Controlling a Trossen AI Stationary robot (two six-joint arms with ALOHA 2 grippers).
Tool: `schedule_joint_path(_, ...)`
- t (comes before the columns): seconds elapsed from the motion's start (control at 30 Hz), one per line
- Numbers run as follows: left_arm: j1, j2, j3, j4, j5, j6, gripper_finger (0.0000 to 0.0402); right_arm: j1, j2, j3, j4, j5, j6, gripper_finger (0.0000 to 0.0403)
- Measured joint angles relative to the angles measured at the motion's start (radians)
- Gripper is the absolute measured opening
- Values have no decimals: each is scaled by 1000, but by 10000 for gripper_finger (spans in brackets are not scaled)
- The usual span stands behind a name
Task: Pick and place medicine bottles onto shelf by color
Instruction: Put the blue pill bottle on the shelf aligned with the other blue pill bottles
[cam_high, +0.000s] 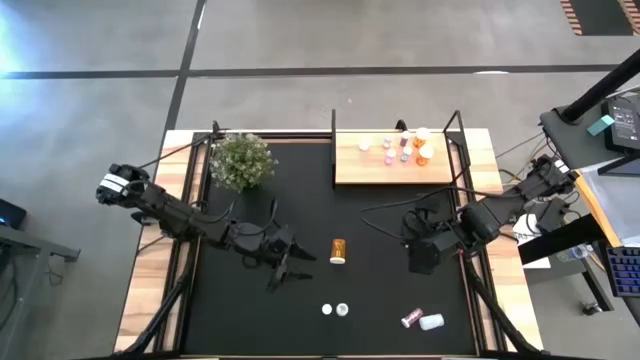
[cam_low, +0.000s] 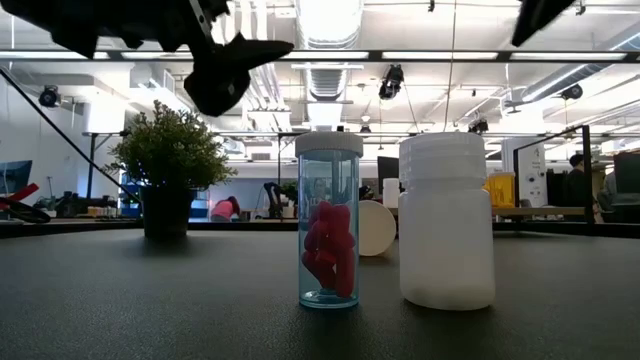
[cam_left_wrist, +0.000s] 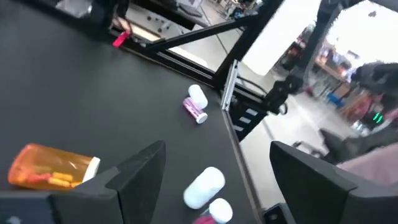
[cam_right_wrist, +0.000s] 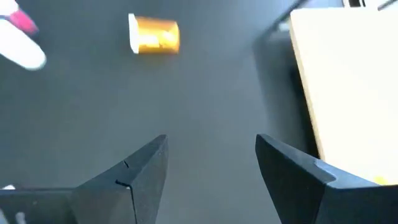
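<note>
Orange amber pill bottle with white cap (cam_high: 338, 250) lies sideways mid-mat, just beside left gripper (cam_high: 290, 262), jaws spread, empty. Right gripper (cam_high: 422, 256) spread, empty, near light wooden shelf (cam_high: 352, 168). Risk: round bottle rolls if nudged.

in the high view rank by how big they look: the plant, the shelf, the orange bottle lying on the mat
1. Shelf: the largest, a wide wooden board.
2. Plant: clearly smaller than the shelf.
3. Orange bottle: by far the smallest.

The camera looks straight down, so nearness hardly skews this order.
</note>
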Motion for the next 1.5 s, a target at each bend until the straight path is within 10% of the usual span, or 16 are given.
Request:
schedule_joint_path(0.3,-19,0,0,-1,-4,334,272,0,12,-148,570,0,-107,231)
schedule_joint_path(0.67,-38,0,-4,-11,6,342,272,0,151,-270,1019,-66,-44,231)
schedule_joint_path(1.2,-46,-5,-5,-355,180,311,272,-5,457,27,803,-123,-89,231)
schedule_joint_path(1.5,-46,-6,-5,-418,180,203,272,-4,625,116,827,-347,-192,231)
